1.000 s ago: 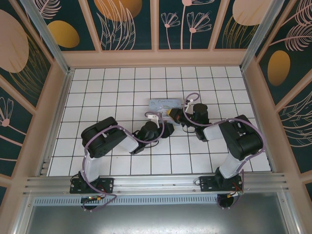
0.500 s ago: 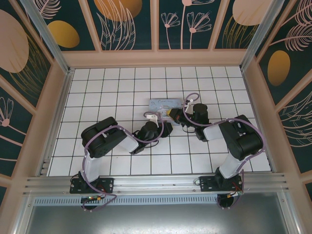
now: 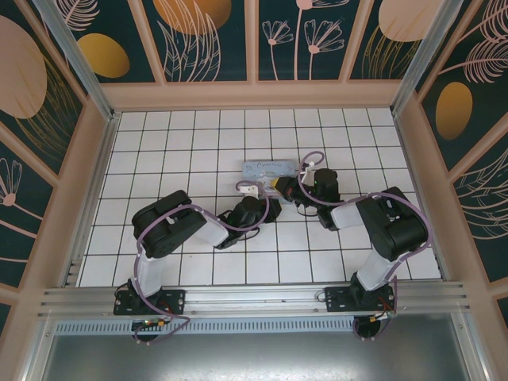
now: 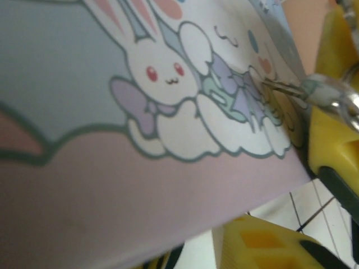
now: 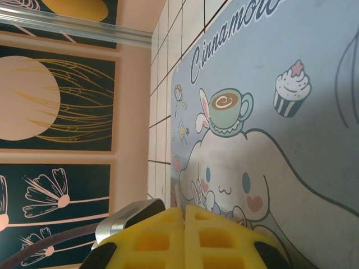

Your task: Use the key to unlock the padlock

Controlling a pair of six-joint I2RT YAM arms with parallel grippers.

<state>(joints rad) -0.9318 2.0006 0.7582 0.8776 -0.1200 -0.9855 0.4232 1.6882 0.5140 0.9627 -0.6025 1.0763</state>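
**Top external view.** Observed a pale blue cartoon-printed tin [image 3: 268, 167] lying flat near the middle of the white tiled surface [image 3: 182, 143]. Found the left gripper [image 3: 262, 198] just beside the tin's near edge. Found the right gripper [image 3: 278, 184] close by at the tin's near right corner, with yellow showing at its tip. Unable to tell from here how the jaws of either stand. Padlock and key too small to make out at this size.

**Left wrist view.** Noted the tin [image 4: 84, 84] very close and tilted across the frame (white rabbit, lilac bow on its print). Noted 1 yellow pad [image 4: 263, 246] at the bottom edge and a 2nd yellow pad [image 4: 328, 140] along the right edge, apart, with white tile between them. The left gripper stands partly open. Found a small silvery metal piece [image 4: 328, 98] at the tin's right end. Its shiny rounded end sits against the 2nd yellow pad and its thin shaft reaches toward the tin. Too blurred to tell key from padlock shackle.

**Right wrist view.** Found the right gripper [image 5: 185, 235] at the bottom edge, both yellow pads pressed together. Unable to tell whether anything sits between them. Noted the tin [image 5: 291, 140] just ahead of the tips, with the surface [image 5: 160, 112] and patterned wall panels [image 5: 56, 101] beyond.
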